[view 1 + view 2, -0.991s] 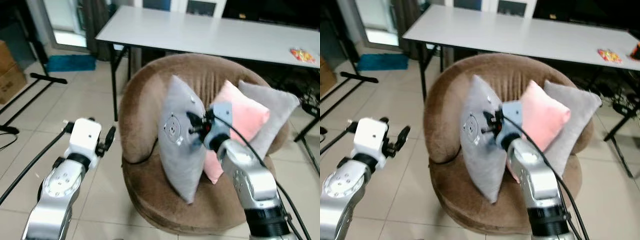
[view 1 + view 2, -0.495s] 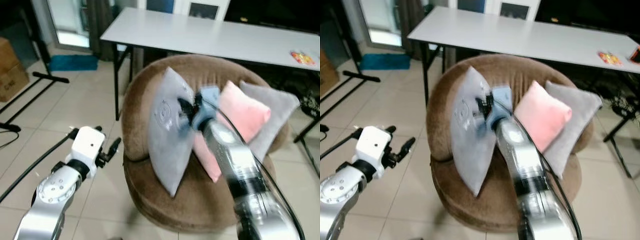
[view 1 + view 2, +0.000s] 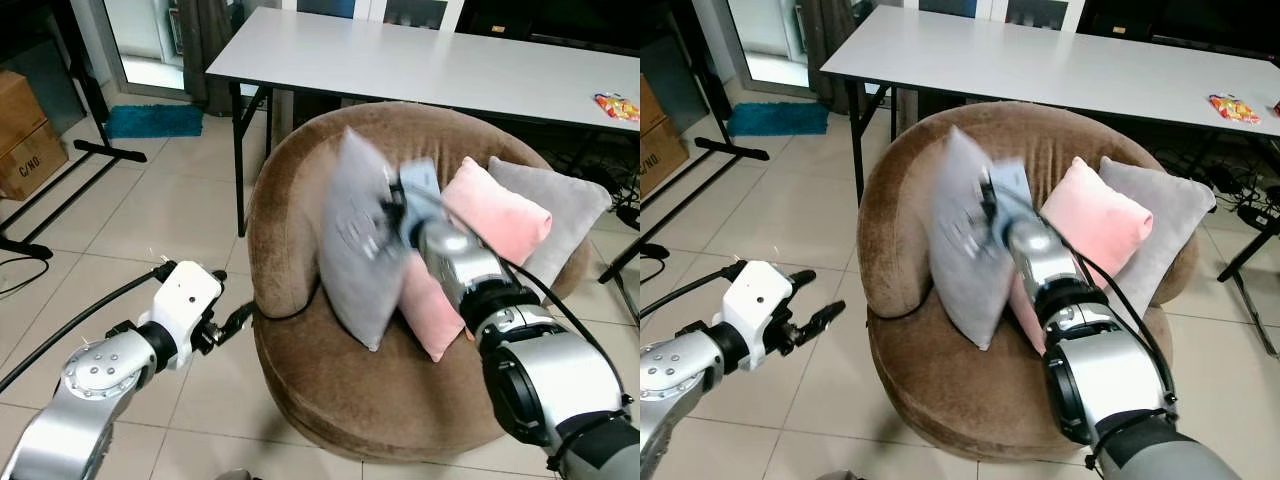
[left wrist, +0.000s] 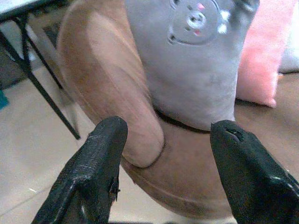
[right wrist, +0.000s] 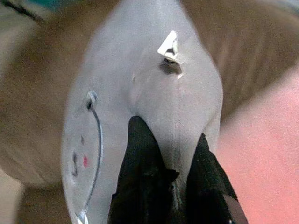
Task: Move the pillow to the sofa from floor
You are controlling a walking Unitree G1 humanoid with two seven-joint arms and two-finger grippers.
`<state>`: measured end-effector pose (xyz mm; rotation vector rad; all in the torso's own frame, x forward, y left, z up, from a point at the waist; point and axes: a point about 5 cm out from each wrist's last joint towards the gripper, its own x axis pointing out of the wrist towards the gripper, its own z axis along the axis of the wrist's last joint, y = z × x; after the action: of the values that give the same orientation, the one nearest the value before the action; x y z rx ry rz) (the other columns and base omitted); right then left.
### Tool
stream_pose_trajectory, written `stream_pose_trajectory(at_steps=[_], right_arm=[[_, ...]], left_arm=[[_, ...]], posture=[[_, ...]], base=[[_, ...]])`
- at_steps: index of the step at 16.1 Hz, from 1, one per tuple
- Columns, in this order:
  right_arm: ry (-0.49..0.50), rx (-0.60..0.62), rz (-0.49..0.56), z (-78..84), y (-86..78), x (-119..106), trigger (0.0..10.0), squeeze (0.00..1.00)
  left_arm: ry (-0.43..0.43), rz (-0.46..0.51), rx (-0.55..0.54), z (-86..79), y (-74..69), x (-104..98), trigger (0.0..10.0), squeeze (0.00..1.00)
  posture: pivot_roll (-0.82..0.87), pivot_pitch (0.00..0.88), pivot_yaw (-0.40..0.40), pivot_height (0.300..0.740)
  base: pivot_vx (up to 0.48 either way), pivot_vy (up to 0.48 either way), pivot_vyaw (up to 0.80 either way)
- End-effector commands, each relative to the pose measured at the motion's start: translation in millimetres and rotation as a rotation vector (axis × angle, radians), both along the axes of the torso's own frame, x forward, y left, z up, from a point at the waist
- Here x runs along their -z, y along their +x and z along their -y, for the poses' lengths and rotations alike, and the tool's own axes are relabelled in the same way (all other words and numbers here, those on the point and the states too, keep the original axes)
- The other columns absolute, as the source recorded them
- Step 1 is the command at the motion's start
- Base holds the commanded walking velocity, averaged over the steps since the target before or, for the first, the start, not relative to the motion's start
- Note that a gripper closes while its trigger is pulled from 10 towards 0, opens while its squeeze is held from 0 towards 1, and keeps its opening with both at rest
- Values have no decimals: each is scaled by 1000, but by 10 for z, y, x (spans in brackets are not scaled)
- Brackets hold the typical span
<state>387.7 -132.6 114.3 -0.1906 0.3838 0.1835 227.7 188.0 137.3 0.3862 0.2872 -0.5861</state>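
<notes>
Right wrist view: right gripper (image 5: 170,179) pinches grey bear-print pillow (image 3: 355,240), upright on round brown plush sofa (image 3: 300,380), pink cushion (image 3: 490,215) at its 3 o'clock. Left gripper (image 4: 163,140) fingers spread, empty.

Brown sofa (image 3: 300,250) bears grey pillow (image 3: 355,240), pink cushion (image 3: 490,215).
</notes>
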Motion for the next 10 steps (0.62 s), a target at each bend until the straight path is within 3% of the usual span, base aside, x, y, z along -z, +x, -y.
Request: stream_pose_trajectory(at_steps=[1,2,5,7,10], right_arm=[[-75,67,11,158,21,-31,10000,31],[-108,171,25,325,15,-27,10000,973],[-67,239,75,406,54,-128,10000,1000],[-75,281,161,526,119,-326,10000,1000],[-1,260,238,637,180,-555,10000,1000]], left_arm=[[-2,-19,44,48,-39,-26,10000,0],[1,-33,49,41,-72,-28,10000,0],[7,-26,39,20,-66,-44,10000,0],[9,1,30,26,-3,-84,10000,0],[10,4,19,35,31,-90,10000,0]], posture=[[79,0,-41,740],[87,0,-38,740],[89,0,-31,740],[84,0,-25,740],[72,0,-21,740]], base=[[0,0,0],[0,0,0],[0,0,0],[0,0,0],[0,0,0]])
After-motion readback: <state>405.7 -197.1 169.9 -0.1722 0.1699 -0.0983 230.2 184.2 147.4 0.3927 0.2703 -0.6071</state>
